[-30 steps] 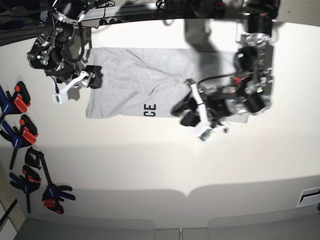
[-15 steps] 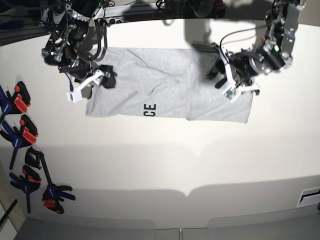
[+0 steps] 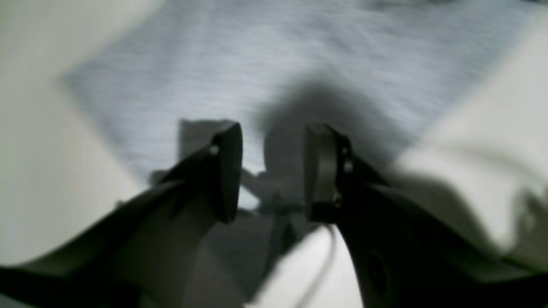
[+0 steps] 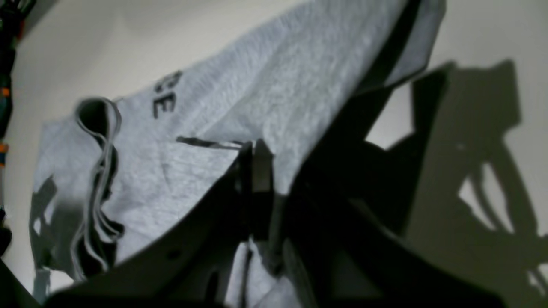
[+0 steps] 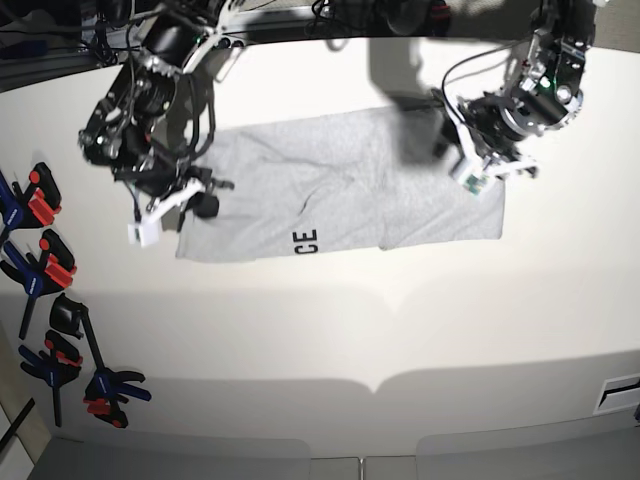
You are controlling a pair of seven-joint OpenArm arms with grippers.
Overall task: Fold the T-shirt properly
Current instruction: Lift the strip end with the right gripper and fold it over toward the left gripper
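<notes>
1. We see a pale table under everything.
2. Several clamps with black, blue and red-orange parts lie along its left edge.
3. Dark cables, we think, run along the far edge.

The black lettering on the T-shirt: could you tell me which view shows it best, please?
The base view: the black lettering reads "CE" near the front edge of the flat T-shirt. The right wrist view shows the same letters, blurred and slanted, above the right gripper shut on the cloth. The left wrist view shows none.
</notes>
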